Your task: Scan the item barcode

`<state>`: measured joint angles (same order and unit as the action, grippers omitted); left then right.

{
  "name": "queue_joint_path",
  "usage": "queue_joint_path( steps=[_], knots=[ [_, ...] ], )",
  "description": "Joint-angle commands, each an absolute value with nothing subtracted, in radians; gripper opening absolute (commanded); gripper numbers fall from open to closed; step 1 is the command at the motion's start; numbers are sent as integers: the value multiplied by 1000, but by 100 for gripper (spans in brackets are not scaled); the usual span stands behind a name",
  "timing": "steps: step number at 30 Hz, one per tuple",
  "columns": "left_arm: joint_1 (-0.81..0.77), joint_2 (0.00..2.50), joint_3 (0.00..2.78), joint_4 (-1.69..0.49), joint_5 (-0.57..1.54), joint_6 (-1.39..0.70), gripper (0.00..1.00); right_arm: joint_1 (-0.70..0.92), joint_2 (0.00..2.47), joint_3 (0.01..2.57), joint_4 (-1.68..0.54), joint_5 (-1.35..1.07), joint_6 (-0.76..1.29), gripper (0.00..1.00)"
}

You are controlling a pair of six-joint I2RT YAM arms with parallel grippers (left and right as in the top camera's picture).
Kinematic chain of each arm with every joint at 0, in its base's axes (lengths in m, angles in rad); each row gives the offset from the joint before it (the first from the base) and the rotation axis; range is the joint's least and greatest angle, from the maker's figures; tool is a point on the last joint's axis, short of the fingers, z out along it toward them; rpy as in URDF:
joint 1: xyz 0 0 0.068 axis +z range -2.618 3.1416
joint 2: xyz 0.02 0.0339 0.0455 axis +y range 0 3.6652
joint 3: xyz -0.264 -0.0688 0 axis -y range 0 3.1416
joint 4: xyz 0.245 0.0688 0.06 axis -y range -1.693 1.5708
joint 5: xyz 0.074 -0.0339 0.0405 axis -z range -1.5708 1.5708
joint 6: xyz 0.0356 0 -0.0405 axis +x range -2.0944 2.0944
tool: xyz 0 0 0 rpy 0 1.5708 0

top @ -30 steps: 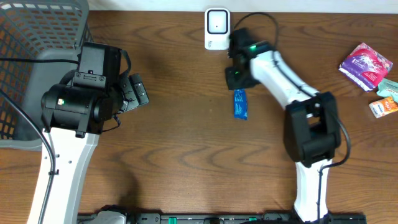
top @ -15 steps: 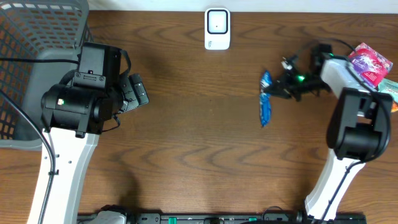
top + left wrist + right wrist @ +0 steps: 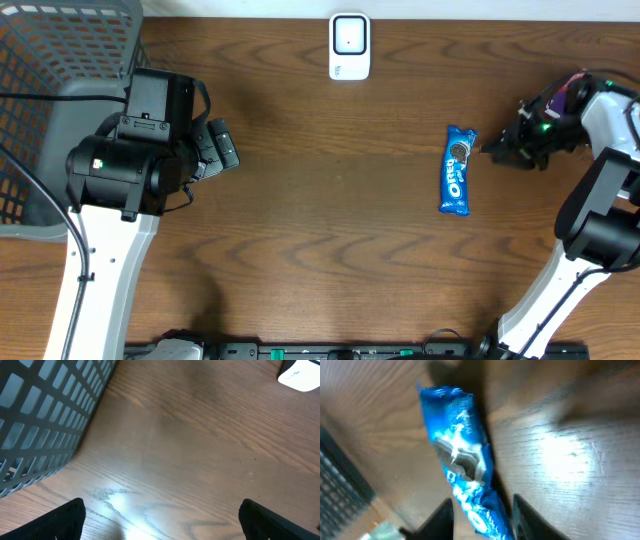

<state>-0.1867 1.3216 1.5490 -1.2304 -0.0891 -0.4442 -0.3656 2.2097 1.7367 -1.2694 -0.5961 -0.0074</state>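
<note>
The Oreo pack lay flat on the tabletop, right of centre. The right tool was to its right, with a gap between them; the wrist view was blurred. The left tool gaped wide and empty.

The table is dark brown wood, smooth and varnished, with plain grain and a patch of lamp glare. The scanner is smooth white plastic with a faint sheen. To the right of it and nearer the robot, the pack is glossy blue plastic film, crinkled. Far left of the scanner, the basket is matt grey plastic lattice. The left arm has smooth white plastic shells and matt black housings.
</note>
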Motion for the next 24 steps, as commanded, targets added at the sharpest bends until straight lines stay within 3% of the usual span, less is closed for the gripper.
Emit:
queue_joint_path(
  steps=[1,4,6,11,12,13,14,15,21,22,24],
  knots=[
    [-184,1314,1555,-1234,-106,-438,98,-329,2197,1772,-1317,-577,-74,21],
    [-184,1314,1555,-1234,-106,-438,98,-283,2197,1768,-1353,-567,-120,20],
    [-184,1314,1555,-1234,-106,-438,98,-241,2197,1766,-1354,-518,-120,28],
    [-184,1314,1555,-1234,-106,-438,98,-149,2197,1764,-1334,-282,41,26],
    [-184,1314,1555,-1234,-106,-438,98,-134,2197,1764,-1326,-245,68,31],
    [-184,1314,1555,-1234,-106,-438,98,-120,2197,1764,-1323,-223,84,44],
    [-184,1314,1555,-1234,-106,-438,98,-104,2197,1763,-1316,-210,90,66],
    [-184,1314,1555,-1234,-106,-438,98,-91,2197,1761,-1315,-210,90,73],
    [-184,1314,1555,-1234,-106,-438,98,-24,2197,1708,-1267,-121,154,77],
    [-184,1314,1555,-1234,-106,-438,98,-17,2197,1690,-1254,-90,179,74],
    [-184,1314,1555,-1234,-106,-438,98,-8,2197,1650,-1215,-64,204,55]
  ],
)
